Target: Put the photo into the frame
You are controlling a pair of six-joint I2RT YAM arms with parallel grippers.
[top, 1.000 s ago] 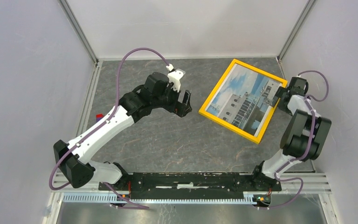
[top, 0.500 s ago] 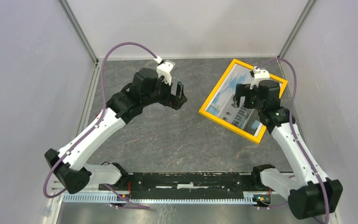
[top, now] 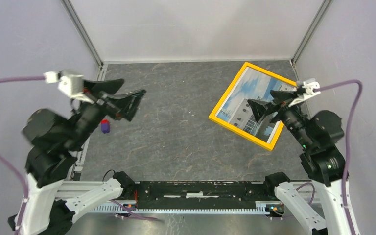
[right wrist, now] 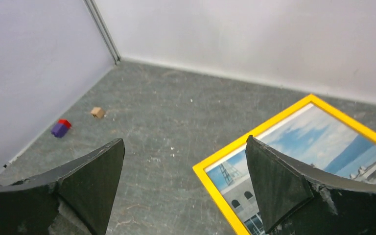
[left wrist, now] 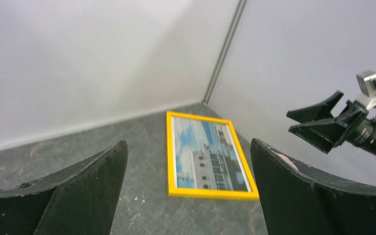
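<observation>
One yellow frame (top: pixel 227 90), one photo (top: pixel 247 93), three small blocks on the grey surface (top: pixel 176 137): one purple block (right wrist: pixel 58 129), one red block (right wrist: pixel 64 123), one tan block (right wrist: pixel 97 112), two pincers: left pincer (left wrist: pixel 188 147), right pincer (right wrist: pixel 184 141)

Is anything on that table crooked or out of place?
The frame lies askew, turned at an angle to the table edges near the far right corner, though the photo looks seated squarely inside it. Towards the left side sit two stray bits: a purple and red block and a tan cube.
</observation>
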